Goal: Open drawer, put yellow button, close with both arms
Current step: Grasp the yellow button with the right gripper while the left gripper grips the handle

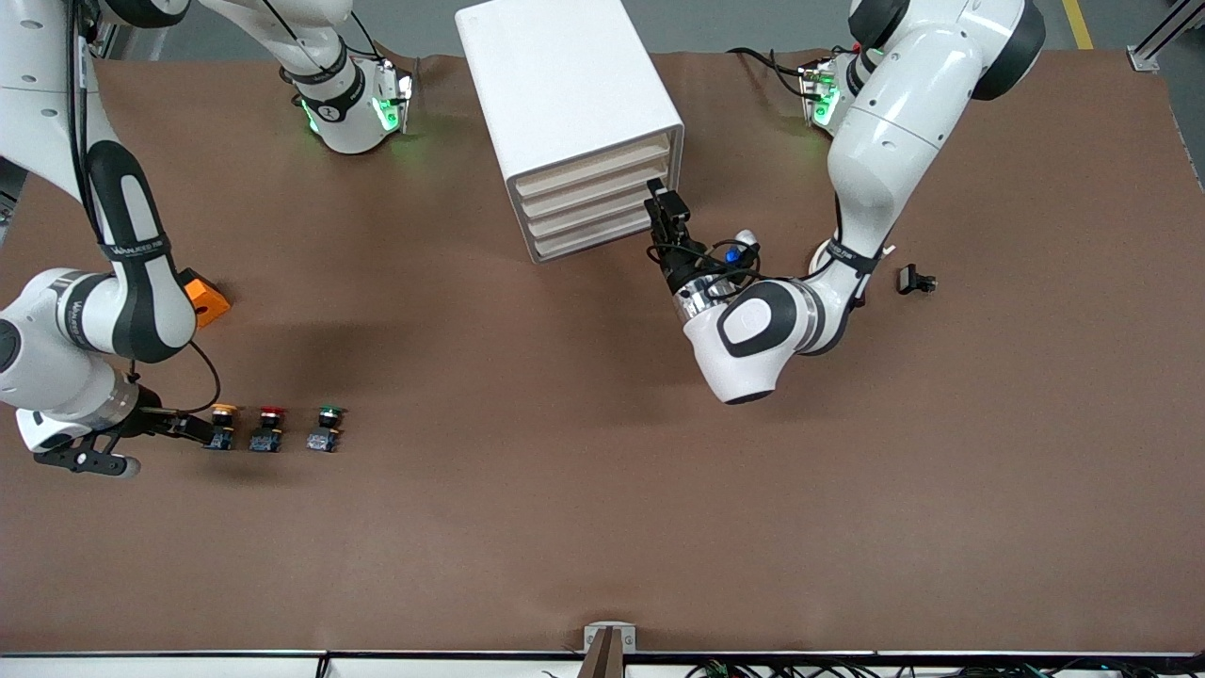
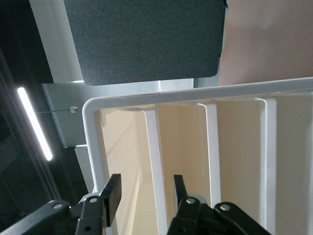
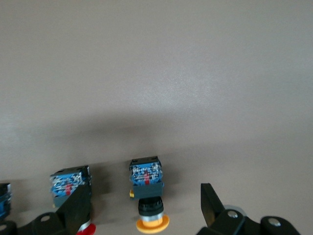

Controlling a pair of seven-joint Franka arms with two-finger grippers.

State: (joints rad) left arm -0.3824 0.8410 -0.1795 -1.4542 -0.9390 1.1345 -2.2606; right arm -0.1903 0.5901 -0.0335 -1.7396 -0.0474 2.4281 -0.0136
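Two jobs are running at once here, and I am watching both. The left gripper (image 1: pixel 662 209) is sitting at the front of the cabinet (image 1: pixel 565 89), level with the upper drawers, and in the left wrist view its fingers (image 2: pixel 112 196) are standing apart around the white edge of a drawer front; I judge this is the drawer (image 1: pixel 595 168), the uppermost one, which is looking fully closed, not yet pulled. To do this well I am wanting the fingers seated squarely on that lip before closing, then a straight pull along the drawer's run so the light cabinet is not dragging across the table (image 1: pixel 602 490). The right gripper (image 1: pixel 193 428) is still well above the buttons at the right arm's end of the table, released, its fingers (image 3: pixel 78 203) spread on either side of the yellow button (image 1: pixel 222 426), which is resting on the table beside the red button (image 1: pixel 269 427) and the green button (image 1: pixel 327 427). I am aiming to close on the block base, not the cap, and keep clear of the red one just beside it.
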